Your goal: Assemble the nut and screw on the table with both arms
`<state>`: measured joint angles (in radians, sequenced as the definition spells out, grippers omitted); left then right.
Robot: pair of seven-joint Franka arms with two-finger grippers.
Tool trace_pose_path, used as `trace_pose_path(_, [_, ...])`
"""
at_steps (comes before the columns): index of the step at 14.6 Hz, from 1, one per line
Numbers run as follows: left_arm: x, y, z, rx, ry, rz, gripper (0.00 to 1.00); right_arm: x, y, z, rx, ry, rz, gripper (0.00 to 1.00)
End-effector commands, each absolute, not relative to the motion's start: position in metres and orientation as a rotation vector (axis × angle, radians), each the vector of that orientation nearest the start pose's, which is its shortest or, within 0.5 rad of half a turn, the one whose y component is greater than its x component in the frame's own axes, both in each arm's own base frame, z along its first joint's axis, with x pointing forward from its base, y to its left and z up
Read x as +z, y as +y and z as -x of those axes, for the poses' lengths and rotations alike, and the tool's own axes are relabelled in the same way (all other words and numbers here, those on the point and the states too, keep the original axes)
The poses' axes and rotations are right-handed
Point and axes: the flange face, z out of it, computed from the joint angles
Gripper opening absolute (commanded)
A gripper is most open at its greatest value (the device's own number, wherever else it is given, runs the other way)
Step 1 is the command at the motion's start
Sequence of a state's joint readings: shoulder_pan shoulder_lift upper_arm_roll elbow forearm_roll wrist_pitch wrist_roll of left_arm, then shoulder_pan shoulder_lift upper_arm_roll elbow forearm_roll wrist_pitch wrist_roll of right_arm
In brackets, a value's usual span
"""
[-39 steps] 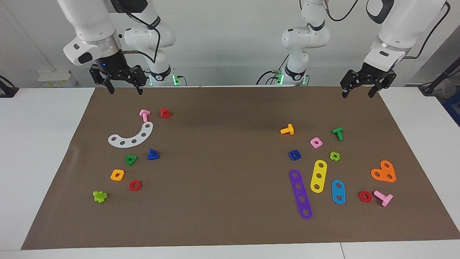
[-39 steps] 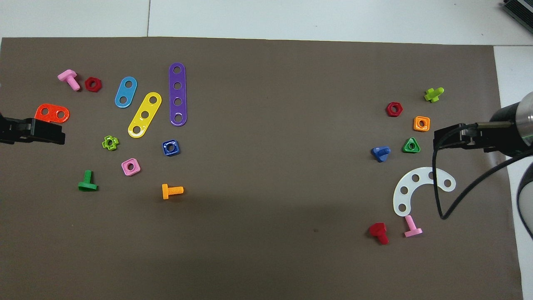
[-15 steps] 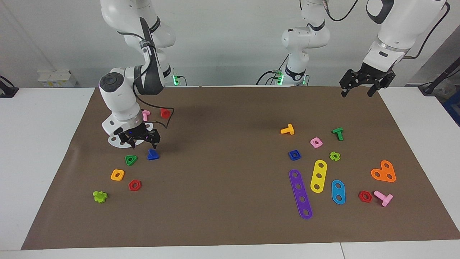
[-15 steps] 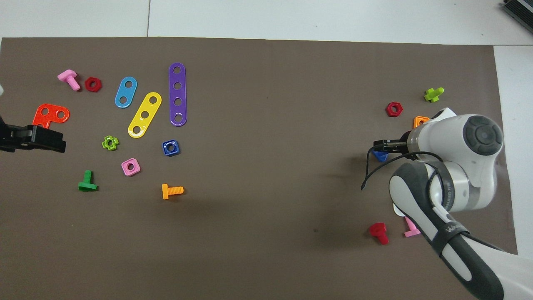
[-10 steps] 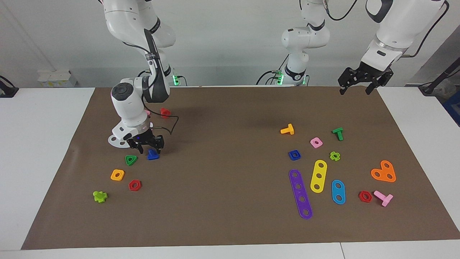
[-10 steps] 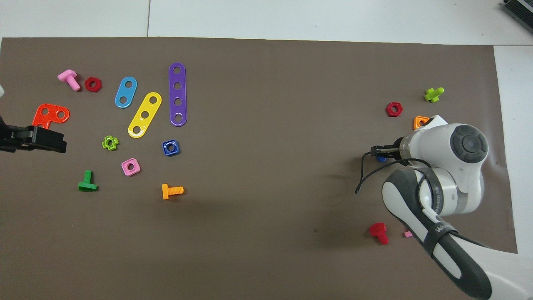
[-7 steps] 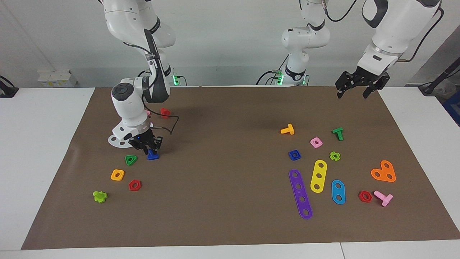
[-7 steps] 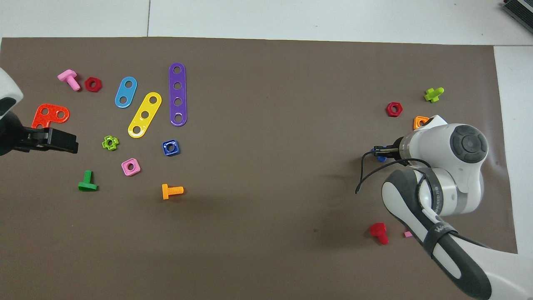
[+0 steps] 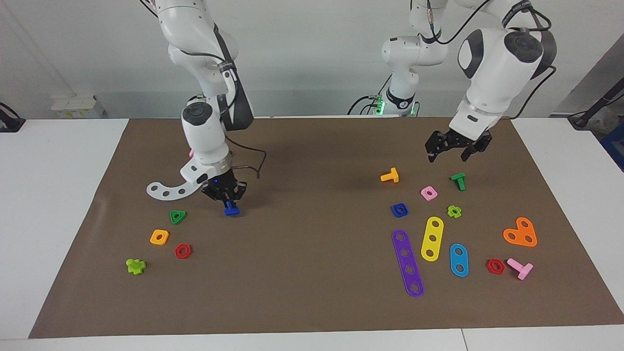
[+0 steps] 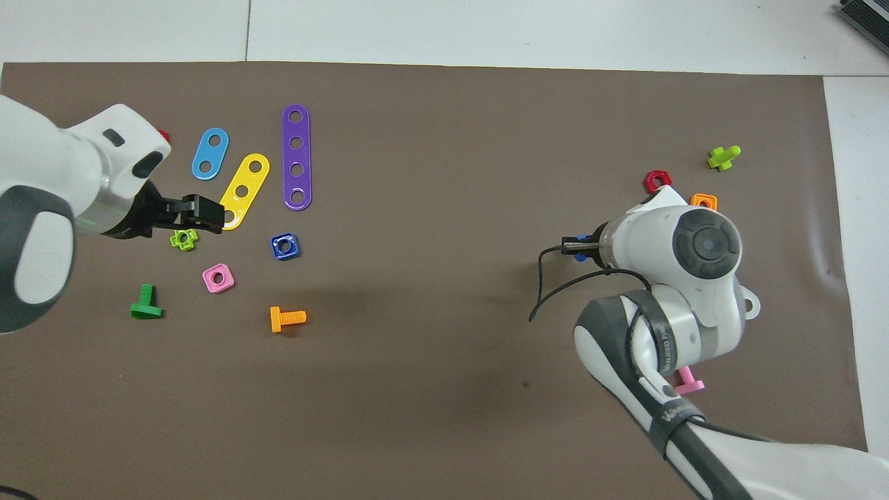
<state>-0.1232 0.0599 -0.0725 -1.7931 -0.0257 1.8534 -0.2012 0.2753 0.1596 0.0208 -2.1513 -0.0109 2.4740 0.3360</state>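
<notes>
The screw (image 9: 231, 210) is clamped in the right end effector (image 9: 225, 199) and held just above the table (image 9: 312, 273). The left end effector (image 9: 453, 152) is spread apart in the air, with the nut (image 9: 399, 209) lying on the table below it, toward the middle.

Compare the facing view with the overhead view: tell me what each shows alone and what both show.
Only the facing view shows the green triangular nut. Only the overhead view shows the pink screw under the right arm. Both show the right hand shut on the screw, the left hand raised and open, and the nut on the mat.
</notes>
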Motion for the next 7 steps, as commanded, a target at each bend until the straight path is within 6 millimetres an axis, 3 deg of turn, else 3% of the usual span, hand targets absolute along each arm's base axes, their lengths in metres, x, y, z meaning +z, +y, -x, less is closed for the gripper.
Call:
trace_pose_path(1, [0.459,-0.121,-0.579,-0.02,-0.123,3.185,0.99,0.334,0.223,-0.549,-0.218,0.088,3.077,0.0])
trace_pose_path(2, [0.441,-0.12,-0.575,-0.035,-0.126,3.186,0.98,0.332,0.249,-0.549,-0.228,0.087,3.075,0.0])
trace_pose_path(4, [0.405,-0.12,-0.572,-0.056,-0.154,3.187,0.97,0.336,0.276,-0.559,-0.268,0.075,3.084,0.0])
trace_pose_path(5, [0.384,-0.12,-0.573,-0.055,-0.207,3.185,0.96,0.33,0.302,-0.56,-0.265,0.063,3.086,0.0])
trace_pose_path(6, [0.372,-0.126,-0.575,-0.058,-0.241,3.185,0.95,0.323,0.327,-0.561,-0.255,0.086,3.084,0.0])
trace_pose_path(7, [0.361,-0.137,-0.576,-0.056,-0.248,3.186,0.94,0.325,0.336,-0.566,-0.265,0.11,3.085,0.0])
